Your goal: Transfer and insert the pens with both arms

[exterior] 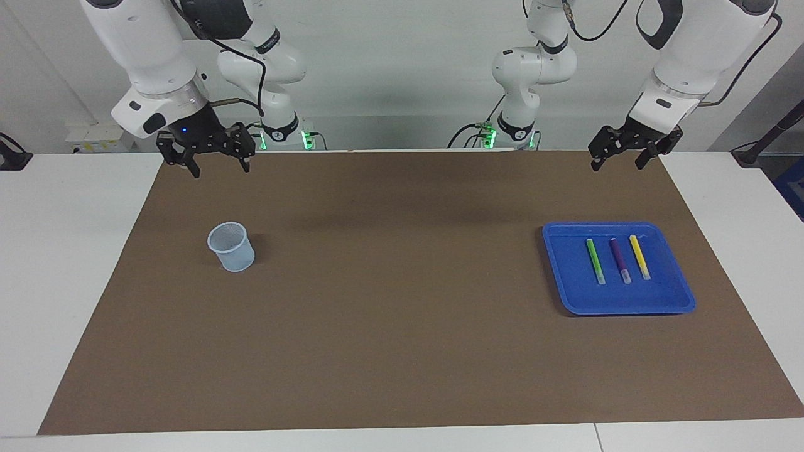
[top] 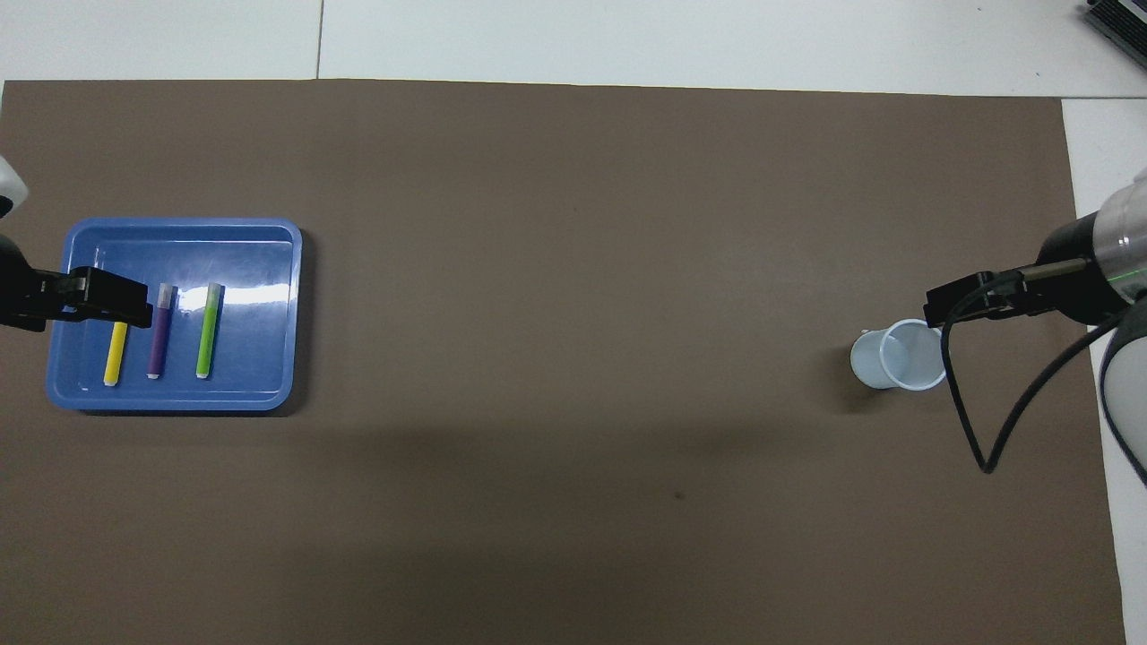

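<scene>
The blue tray (top: 269,251) looks like glossy plastic, catching glare. The brown mat (exterior: 402,351) is matt, perhaps paper. The pale cup (exterior: 232,247) seems translucent plastic.
</scene>
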`<state>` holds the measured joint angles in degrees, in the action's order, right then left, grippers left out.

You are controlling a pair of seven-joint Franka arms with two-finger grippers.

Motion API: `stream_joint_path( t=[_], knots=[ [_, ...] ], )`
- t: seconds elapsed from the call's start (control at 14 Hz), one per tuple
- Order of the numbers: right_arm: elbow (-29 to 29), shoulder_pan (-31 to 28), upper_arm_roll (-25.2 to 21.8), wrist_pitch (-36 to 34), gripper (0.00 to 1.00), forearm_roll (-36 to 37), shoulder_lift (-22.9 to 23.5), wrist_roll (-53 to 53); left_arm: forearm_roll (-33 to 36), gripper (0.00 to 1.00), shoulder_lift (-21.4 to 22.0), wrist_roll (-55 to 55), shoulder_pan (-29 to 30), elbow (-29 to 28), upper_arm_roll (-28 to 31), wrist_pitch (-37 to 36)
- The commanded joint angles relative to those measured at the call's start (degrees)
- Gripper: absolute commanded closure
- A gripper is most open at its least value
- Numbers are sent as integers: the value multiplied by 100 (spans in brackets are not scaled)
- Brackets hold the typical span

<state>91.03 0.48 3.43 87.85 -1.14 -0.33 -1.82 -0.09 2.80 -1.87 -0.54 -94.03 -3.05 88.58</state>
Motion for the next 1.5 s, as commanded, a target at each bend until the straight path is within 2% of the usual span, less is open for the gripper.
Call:
stream_joint_path(
  t=[0.0, 1.0, 1.14, 1.43],
  knots=[
    [20, -48, -9, 48, 0, -105, -46, -108, -79, 0, 133, 46, -34, -124, 24, 46],
    [20, -48, -9, 48, 0, -105, -46, -108, -87, 0, 142, 64, 19, -203, 15, 300],
    [20, -48, -9, 48, 0, -105, -46, -108, -79, 0, 229, 81, 36, -395, 24, 510],
    [20, -48, -9, 48, 0, -105, -46, -108, -88, 0, 537, 99, 63, -1292, 59, 1292]
  ],
)
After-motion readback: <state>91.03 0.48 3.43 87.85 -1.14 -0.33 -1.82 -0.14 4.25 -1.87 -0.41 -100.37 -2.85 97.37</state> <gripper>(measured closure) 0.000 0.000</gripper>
